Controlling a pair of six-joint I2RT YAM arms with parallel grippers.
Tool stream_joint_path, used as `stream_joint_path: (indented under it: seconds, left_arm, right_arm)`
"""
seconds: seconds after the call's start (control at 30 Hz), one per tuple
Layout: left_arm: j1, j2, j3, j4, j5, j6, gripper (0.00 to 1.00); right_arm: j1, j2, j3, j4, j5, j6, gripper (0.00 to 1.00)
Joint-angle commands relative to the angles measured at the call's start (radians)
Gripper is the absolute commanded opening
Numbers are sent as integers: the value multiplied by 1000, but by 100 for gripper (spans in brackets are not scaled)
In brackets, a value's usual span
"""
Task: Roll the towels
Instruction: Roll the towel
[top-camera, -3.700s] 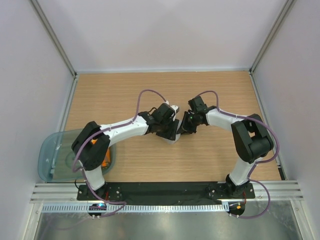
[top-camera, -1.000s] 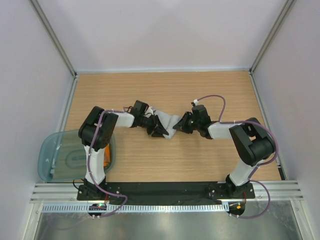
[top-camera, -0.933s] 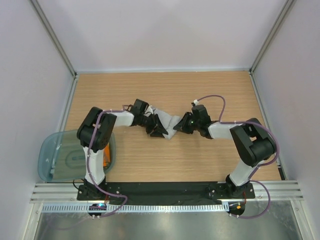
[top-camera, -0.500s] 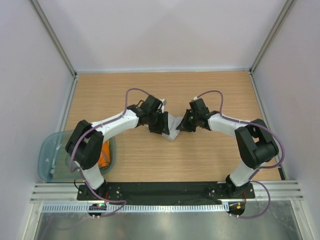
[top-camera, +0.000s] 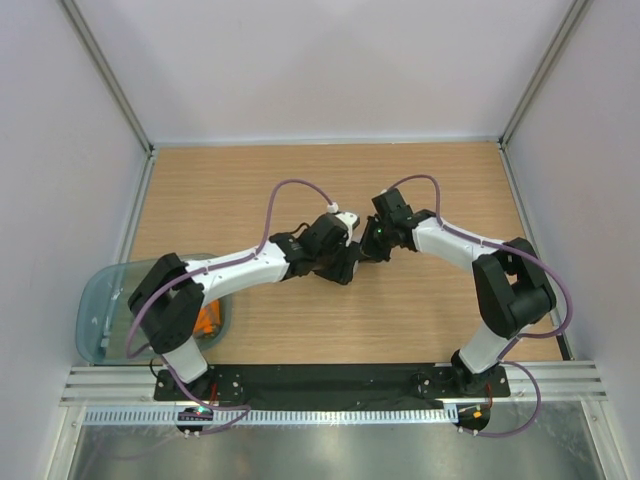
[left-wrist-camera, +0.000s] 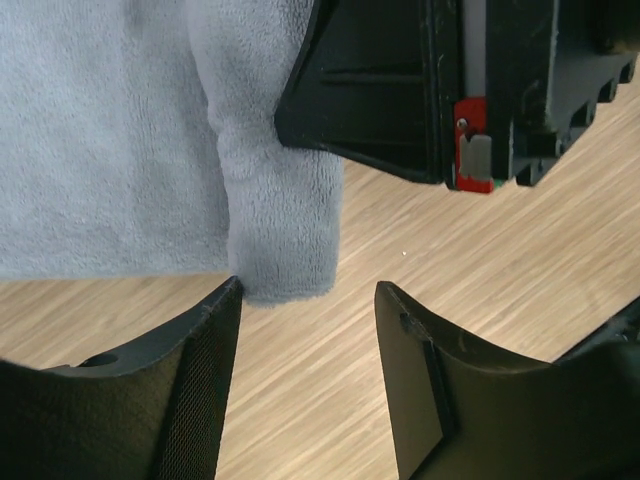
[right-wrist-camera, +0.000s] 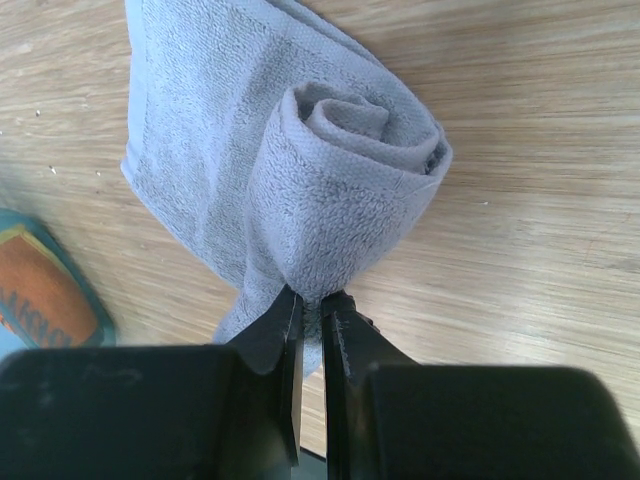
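Note:
The light grey towel (right-wrist-camera: 340, 170) lies on the wooden table, wound into a loose roll with a flat tail trailing behind. My right gripper (right-wrist-camera: 310, 300) is shut on the roll's lower edge. In the left wrist view the roll's end (left-wrist-camera: 280, 220) hangs just beyond my open, empty left gripper (left-wrist-camera: 305, 340), whose left finger (left-wrist-camera: 195, 390) touches the towel's corner. In the top view both grippers, left (top-camera: 345, 268) and right (top-camera: 368, 252), meet at the table's middle and hide the grey towel. The orange towel (top-camera: 208, 318) lies inside the teal tub (top-camera: 110, 310).
The teal tub sits at the table's near left edge, partly under the left arm. White walls with metal posts enclose the table on three sides. The right gripper's black body (left-wrist-camera: 420, 90) is close above the left gripper.
My left gripper has moved right and nearer, up against the right gripper. The grey towel, partly spread between the grippers before, is now gathered into a roll and covered by them.

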Motion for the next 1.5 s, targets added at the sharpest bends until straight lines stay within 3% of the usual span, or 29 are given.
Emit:
stream_joint_path:
  seconds: [0.0, 0.47, 0.77, 1.07, 1.4, 1.47]
  left_arm:
    - [-13, 25, 4, 93, -45, 43, 56]
    - [-39, 66, -7, 149, -52, 98, 52]
    - [-144, 43, -16, 132, -363, 129, 55]
    - [-181, 101, -10, 127, -445, 130, 59]
    - [-182, 181, -71, 204, -447, 127, 47]
    - [-181, 192, -73, 210, -444, 130, 39]
  right_arm:
    - [11, 7, 45, -38, -30, -24, 1]
    - [14, 39, 62, -58, -42, -37, 1]
    - [14, 48, 76, -72, -55, -42, 1]
    - [16, 39, 77, -75, -68, -41, 1]
    - [14, 31, 61, -57, -160, -24, 1]
    - [16, 25, 54, -55, -167, -22, 1]
